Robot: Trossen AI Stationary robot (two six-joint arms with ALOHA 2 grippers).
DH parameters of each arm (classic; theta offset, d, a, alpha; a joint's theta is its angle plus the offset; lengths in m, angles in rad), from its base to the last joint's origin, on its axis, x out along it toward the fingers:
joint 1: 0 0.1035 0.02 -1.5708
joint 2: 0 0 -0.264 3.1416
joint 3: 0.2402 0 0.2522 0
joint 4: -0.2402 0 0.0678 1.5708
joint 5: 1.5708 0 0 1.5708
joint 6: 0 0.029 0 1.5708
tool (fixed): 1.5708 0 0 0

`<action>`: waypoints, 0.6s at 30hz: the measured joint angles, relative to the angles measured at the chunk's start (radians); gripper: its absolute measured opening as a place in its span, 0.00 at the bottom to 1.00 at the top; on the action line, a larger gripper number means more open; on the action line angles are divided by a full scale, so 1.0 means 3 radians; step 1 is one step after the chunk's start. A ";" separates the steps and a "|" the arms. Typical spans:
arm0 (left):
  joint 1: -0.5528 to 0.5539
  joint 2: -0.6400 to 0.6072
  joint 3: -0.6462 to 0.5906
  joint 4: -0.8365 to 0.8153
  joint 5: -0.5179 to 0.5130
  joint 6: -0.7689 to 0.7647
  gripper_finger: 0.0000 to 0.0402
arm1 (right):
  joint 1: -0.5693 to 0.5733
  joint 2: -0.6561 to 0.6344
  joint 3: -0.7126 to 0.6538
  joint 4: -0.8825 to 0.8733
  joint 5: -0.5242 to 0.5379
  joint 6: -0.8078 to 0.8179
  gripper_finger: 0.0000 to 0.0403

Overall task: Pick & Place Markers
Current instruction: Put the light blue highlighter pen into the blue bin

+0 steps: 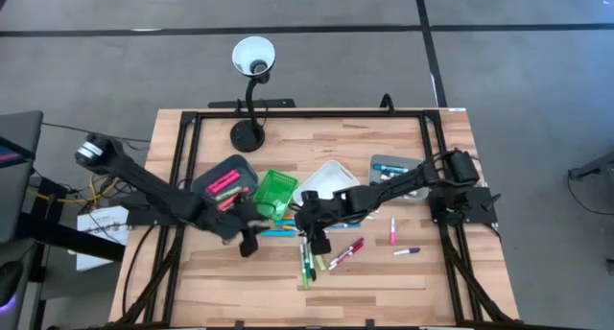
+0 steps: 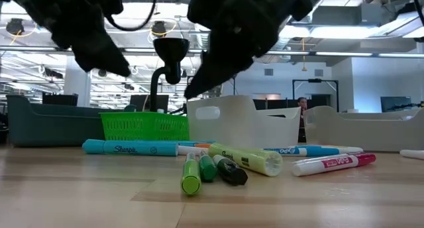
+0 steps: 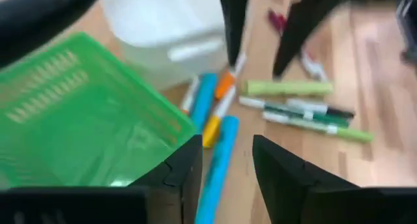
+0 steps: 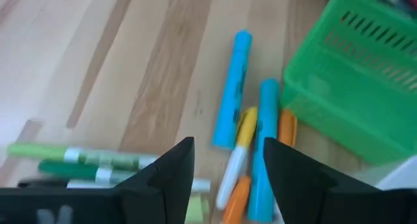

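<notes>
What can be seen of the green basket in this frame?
The green basket is a small rectangular bin of bright green plastic with slotted, mesh-like walls. It stands upright and looks empty. It sits on the wooden table between the dark grey bin and the white bin. Blue markers and an orange marker lie close beside its front wall. Neither arm's fingers touch it.

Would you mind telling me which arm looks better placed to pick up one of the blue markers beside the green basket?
Probably the left. The left gripper hovers open right over a blue marker beside the green basket. The right gripper, also open, is over the yellow marker.
</notes>
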 joint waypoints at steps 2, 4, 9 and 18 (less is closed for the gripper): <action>-0.0073 0.0322 -0.0005 0.0205 -0.0002 -0.0001 0.35 | 0.0001 -0.0008 0.0044 -0.0139 0.0005 0.0015 0.42; -0.0108 0.0654 -0.0003 0.0504 0.0014 0.0000 0.37 | 0.0010 -0.0096 0.0072 -0.0377 0.0033 0.0093 0.41; -0.0164 0.1154 0.0004 0.0752 -0.0005 -0.0048 0.38 | 0.0009 -0.0368 0.0109 -0.0839 0.0169 0.0252 0.37; -0.0135 0.1180 -0.0048 0.0764 -0.0073 -0.0104 0.37 | 0.0067 -0.1169 -0.0366 -0.0747 0.0607 0.0257 0.27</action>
